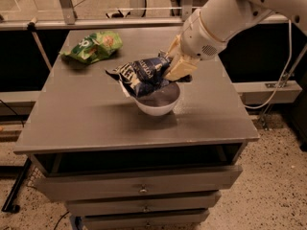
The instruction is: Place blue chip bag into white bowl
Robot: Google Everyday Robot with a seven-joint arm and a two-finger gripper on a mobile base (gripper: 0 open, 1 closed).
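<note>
From the one camera view, my gripper (169, 72) sits over the middle of the grey cabinet top (86, 119), just above the far right rim of the white bowl (160, 109). My white arm (225, 18) comes down to it from the upper right corner. My two tan fingers (181, 67) are opening around the right end of the blue chip bag (141, 74), so I am letting it go.

The bag hangs crumpled at my fingers, stretching out to the left past the bowl's rim. Its white lettering faces the camera, and its lower edge dips to the near left side of the bowl's mouth. I cannot tell whether the foil touches the rim there. Most of the bag is above the bowl rather than down inside it, and the bowl's dark interior shows to the right of it.

The bowl stands upright on the cabinet top, a little right of centre. The green chip bag (93, 46) lies flat, well apart, near the far left corner. Below the top, a stack of drawers (144, 189) faces the camera.
</note>
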